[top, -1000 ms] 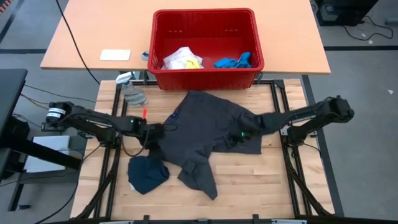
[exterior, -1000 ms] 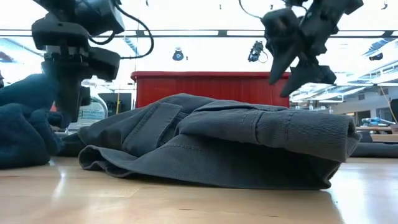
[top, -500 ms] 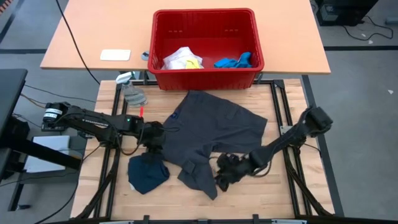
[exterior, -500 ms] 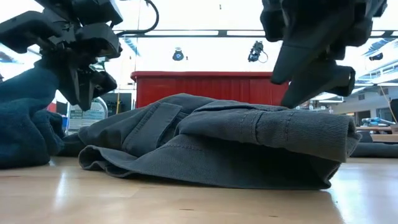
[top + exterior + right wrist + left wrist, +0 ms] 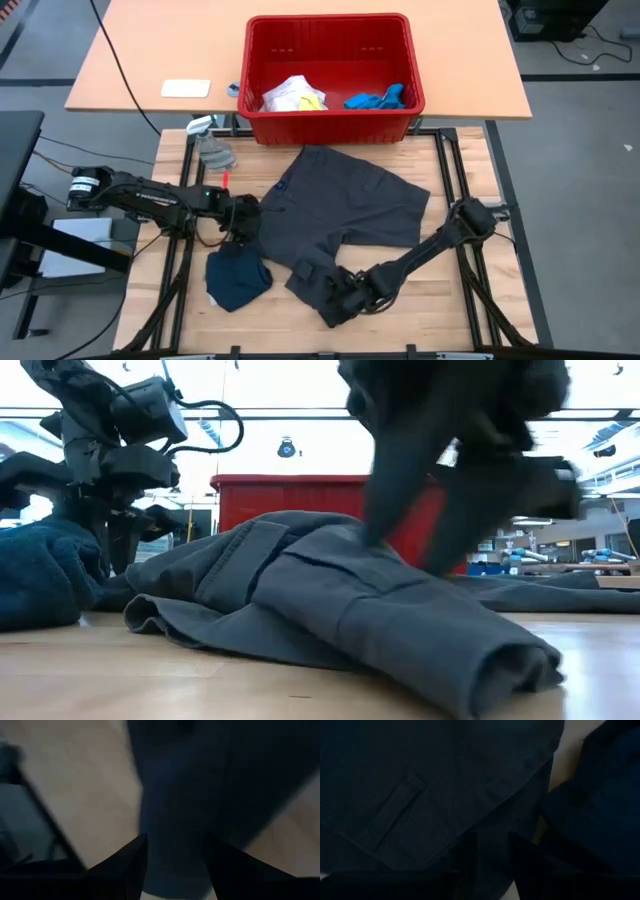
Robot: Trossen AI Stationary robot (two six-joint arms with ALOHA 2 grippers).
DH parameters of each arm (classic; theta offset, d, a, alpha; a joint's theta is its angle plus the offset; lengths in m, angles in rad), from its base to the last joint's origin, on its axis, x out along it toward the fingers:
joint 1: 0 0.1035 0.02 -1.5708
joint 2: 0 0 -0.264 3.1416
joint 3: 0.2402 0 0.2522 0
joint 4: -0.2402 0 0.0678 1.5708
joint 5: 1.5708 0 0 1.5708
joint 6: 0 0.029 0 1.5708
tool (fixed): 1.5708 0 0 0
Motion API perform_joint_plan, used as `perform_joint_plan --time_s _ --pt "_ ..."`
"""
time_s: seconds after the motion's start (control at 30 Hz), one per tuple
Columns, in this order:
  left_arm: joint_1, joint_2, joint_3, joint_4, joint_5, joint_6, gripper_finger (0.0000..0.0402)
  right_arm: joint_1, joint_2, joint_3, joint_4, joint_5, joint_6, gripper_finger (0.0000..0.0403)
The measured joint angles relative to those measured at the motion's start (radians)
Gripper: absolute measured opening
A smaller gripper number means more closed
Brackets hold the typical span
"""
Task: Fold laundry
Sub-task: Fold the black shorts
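The dark grey shorts (image 5: 345,210) lie spread on the table's middle, with one leg (image 5: 315,285) reaching toward the near edge. A small navy piece (image 5: 237,278) lies crumpled to the left of that leg. My left gripper (image 5: 243,222) stands open over the shorts' left edge (image 5: 535,785), fingers pointing down. My right gripper (image 5: 333,303) is open and low over the near leg's end. A white piece with a yellow patch (image 5: 295,95) and a bright blue piece (image 5: 378,98) lie in the red basket. My left gripper: I cannot tell whether its fingers touch the shorts' left edge below them. My right gripper comes slanting down from the table's right, with its open fingers (image 5: 125,865) on either side of the near leg's end (image 5: 175,820). The leg lies on the table. Blur hides the exact contact.
The red slotted basket (image 5: 330,125) stands at the table's far edge. A clear spray bottle (image 5: 210,150) lies at the far left. A white flat item (image 5: 186,88) rests on the tabletop beyond. Bare wood shows at the near right (image 5: 440,300).
My right gripper has swept from the shorts' right side toward the near edge and leftward, sinking onto the near leg. The leg's thick folded end has slumped lower and flatter. My left gripper has rolled about its own axis and sunk a little at the shorts' left edge.
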Motion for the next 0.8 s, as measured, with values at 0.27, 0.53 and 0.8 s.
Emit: perform_joint_plan --time_s 0.27,0.53,0.8 --pt "0.006 0.054 0.000 0.012 -0.030 -0.041 0.0114 0.005 0.023 0.092 -0.620 -0.036 0.266 0.0179" --pt "0.007 0.177 0.016 0.090 -0.056 -0.140 0.0118 0.005 -0.105 0.093 -1.006 0.004 0.294 0.0140" --pt "0.036 0.236 0.020 0.111 -0.033 -0.146 0.0099 0.004 -0.252 0.094 -0.944 0.105 0.337 0.0137"
